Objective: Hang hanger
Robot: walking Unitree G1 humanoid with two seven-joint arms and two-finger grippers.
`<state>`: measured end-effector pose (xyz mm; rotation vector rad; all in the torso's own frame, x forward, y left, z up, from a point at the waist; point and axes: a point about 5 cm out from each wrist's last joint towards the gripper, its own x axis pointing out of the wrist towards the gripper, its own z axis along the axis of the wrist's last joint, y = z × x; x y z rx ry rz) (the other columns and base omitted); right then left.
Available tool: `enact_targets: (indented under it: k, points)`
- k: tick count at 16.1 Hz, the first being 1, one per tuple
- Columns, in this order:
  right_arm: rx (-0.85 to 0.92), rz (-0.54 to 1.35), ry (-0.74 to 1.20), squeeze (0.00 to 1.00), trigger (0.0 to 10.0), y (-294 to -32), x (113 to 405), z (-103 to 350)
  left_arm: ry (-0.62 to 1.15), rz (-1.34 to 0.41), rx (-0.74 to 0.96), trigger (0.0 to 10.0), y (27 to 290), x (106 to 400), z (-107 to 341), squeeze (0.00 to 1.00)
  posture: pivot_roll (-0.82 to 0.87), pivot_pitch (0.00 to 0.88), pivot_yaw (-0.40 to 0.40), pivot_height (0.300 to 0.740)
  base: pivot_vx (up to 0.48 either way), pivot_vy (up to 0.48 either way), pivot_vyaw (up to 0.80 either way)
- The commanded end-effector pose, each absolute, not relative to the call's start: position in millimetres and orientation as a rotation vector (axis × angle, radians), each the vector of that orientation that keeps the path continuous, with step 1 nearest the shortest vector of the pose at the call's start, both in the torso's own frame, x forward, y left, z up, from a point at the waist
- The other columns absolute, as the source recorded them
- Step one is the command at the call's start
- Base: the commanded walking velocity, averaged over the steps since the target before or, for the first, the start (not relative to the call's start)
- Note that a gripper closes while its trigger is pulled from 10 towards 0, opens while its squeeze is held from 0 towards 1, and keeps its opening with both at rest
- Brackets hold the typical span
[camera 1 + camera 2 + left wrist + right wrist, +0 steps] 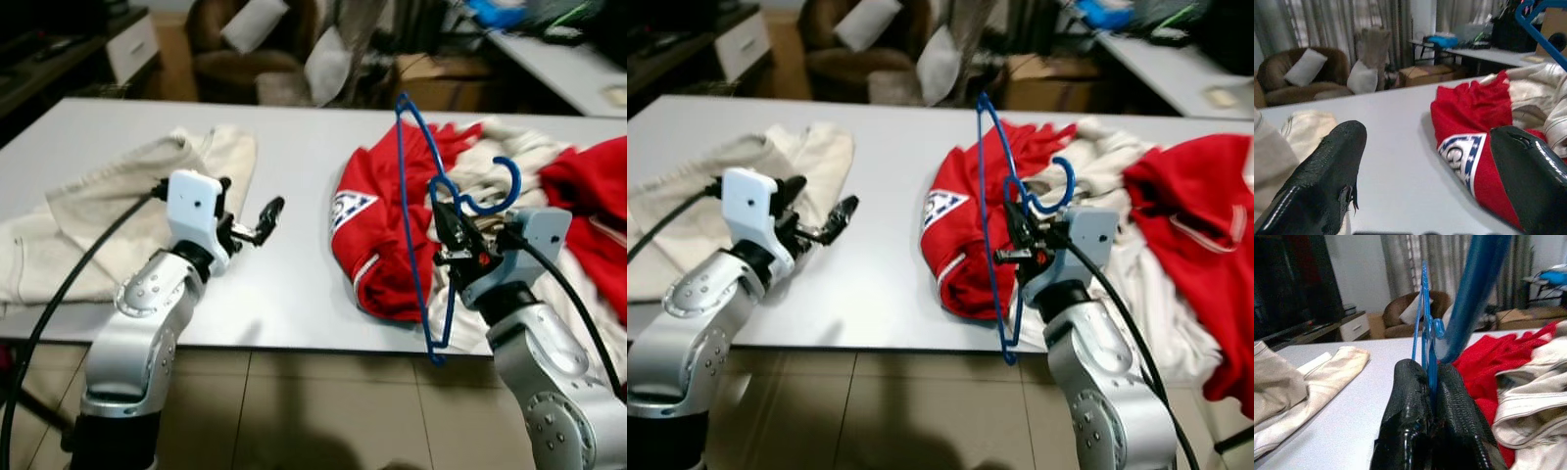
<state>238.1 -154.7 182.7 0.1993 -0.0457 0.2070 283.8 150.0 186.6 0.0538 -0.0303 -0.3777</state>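
A blue wire hanger (421, 215) stands tilted above the table's near edge, its hook curling up over my right arm. My right gripper (453, 227) is shut on the hanger near the base of its hook (1469, 298), with the thin blue wire pinched between the two black fingers (1410, 411). Under and behind it lies a red jersey (377, 220) with a white and blue crest. My left gripper (266, 220) hovers open over the bare white table (284, 166), with nothing between its fingers (1317, 186). The red jersey (1474, 117) lies to the right of it.
A cream garment (108, 211) lies on the table's left part beside my left arm. White and red clothes (578, 196) are piled at the right. Behind the table stand a brown armchair with pillows (265, 49), a cardboard box (451, 78) and another table (568, 59).
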Motion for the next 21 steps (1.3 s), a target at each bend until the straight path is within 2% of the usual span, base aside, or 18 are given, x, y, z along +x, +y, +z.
enact_targets:
  k: [1, 6, 9, 10, 12, 14, 18, 19, 20, 21]
  points:
    - [0.173, 0.167, -0.059, 0.00, 10.0, -161.6, 237.7, 184.8, -0.016, -0.376, 0.064, 10.0, 147.9, 284.3, 182.7, 0.64, -0.13, 0.000, 0.041, 0.740, 0.000, 0.326, 0.00]
    - [0.302, 0.093, -0.089, 0.00, 10.0, -170.0, 236.6, 185.1, -0.013, -0.378, 0.071, 10.0, 146.7, 285.1, 180.4, 0.64, -0.13, 0.000, 0.043, 0.740, 0.000, 0.326, 0.00]
    - [0.311, 0.062, -0.111, 0.00, 10.0, -174.5, 236.1, 185.8, -0.012, -0.375, 0.072, 10.0, 146.7, 285.5, 179.4, 0.64, -0.13, 0.000, 0.043, 0.740, 0.000, 0.325, 0.00]
    - [0.401, 0.052, -0.136, 0.00, 10.0, -175.4, 236.2, 187.3, -0.011, -0.373, 0.071, 10.0, 146.6, 285.8, 179.0, 0.64, -0.13, 0.000, 0.041, 0.740, 0.000, 0.315, 0.00]
    - [0.454, 0.054, -0.136, 0.00, 10.0, -174.3, 236.4, 189.0, -0.010, -0.370, 0.069, 10.0, 146.6, 285.7, 178.5, 0.65, -0.13, 0.000, 0.038, 0.740, 0.000, 0.313, 0.00]
    - [0.247, 0.022, -0.010, 0.00, 10.0, -172.8, 239.7, 177.2, -0.010, -0.361, 0.061, 10.0, 146.9, 285.5, 177.5, 0.64, -0.13, 0.000, 0.033, 0.740, 0.000, 0.294, 0.00]
    - [0.133, 0.068, -0.206, 0.00, 10.0, -171.3, 244.3, 194.4, -0.017, -0.329, 0.014, 10.0, 150.5, 285.3, 176.8, 0.64, -0.13, 0.000, 0.026, 0.740, 0.000, 0.207, 0.00]
    - [0.141, 0.069, -0.219, 0.00, 10.0, -171.2, 244.0, 195.9, -0.011, -0.324, 0.001, 10.0, 150.9, 285.1, 176.3, 0.33, -0.13, 0.000, 0.023, 0.740, 0.000, 0.000, 0.00]
    - [0.113, 0.053, -0.212, 0.00, 10.0, -172.0, 244.3, 195.8, -0.004, -0.315, 0.000, 10.0, 152.2, 284.8, 175.7, 0.20, -0.13, 0.000, 0.022, 0.740, 0.000, 0.000, 0.00]
    - [0.101, 0.031, -0.122, 0.00, 10.0, -172.0, 244.4, 188.5, 0.006, -0.296, 0.024, 10.0, 154.3, 285.3, 173.9, 0.13, -0.13, 0.000, 0.017, 0.740, 0.000, 0.000, 0.00]
